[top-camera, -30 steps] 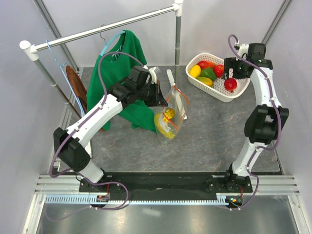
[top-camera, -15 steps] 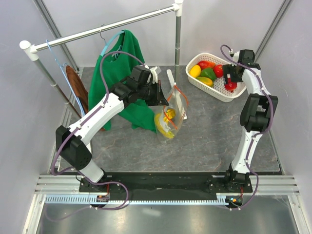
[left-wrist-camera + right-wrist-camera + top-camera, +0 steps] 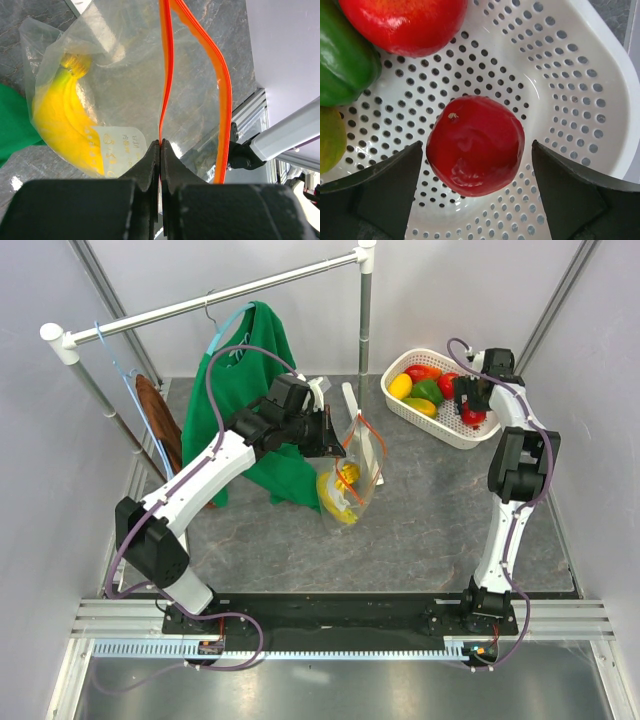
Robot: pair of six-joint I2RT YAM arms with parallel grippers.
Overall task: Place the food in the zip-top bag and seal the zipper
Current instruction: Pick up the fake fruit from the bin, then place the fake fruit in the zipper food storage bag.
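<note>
Holding clear crinkly zip-top bag (image 3: 125, 85) at mid-counter (image 3: 430, 520): left tool (image 3: 160, 145) clamped on orange-red zipper strip (image 3: 165, 75) | white perforated basket (image 3: 570, 65) far right | yellow banana bunch (image 3: 65, 115) inside bag | right tool (image 3: 476, 149) spread wide, straddling glossy red pomegranate (image 3: 475, 145) in basket

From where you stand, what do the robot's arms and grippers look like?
Both the left arm and right arm have white links with chunky black joints, and a purple cable loops along each. The left gripper and right gripper are plain matte black, no markings visible.
</note>
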